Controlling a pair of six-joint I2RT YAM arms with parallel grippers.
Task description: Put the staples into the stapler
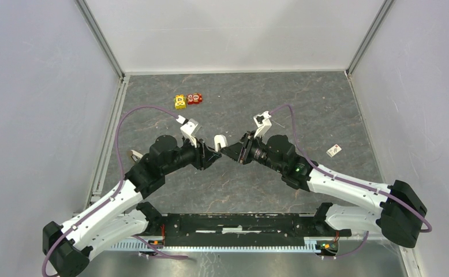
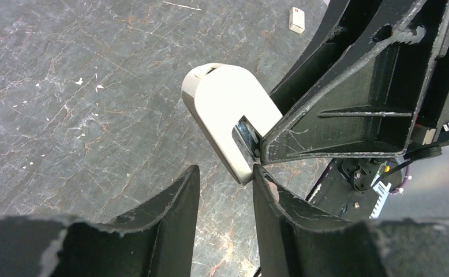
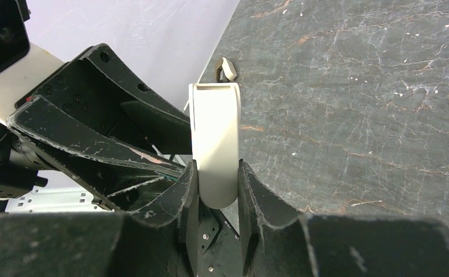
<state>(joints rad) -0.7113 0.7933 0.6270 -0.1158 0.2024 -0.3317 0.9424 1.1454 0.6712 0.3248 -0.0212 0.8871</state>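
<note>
Right tool [image 3: 215, 176] clamped on stapler [image 3: 215, 133], centre of the overhead frame, off the tabletop [image 3: 355, 86]. Left tool [image 2: 225, 176] has narrow jaws at the stapler's lower corner; can't tell if it's gripping. Risk: an off-axis pull there twists the stapler out of the right tool's pinch.

**A:** Any readable text, labels or numbers?

**B:** None legible. The yellow block [image 1: 179, 102] and red block [image 1: 194, 98], slightly left of centre on the surface [image 1: 303, 104], have dark marks on top, too small to read.

**A:** And the small white box [image 1: 333, 150] on the right?

**B:** There's a reddish patch on one face, but no lettering resolves in either view.

**A:** Stapler [image 3: 214, 144]?

**B:** The cream faces that show are plain. No brand can be read.
</note>
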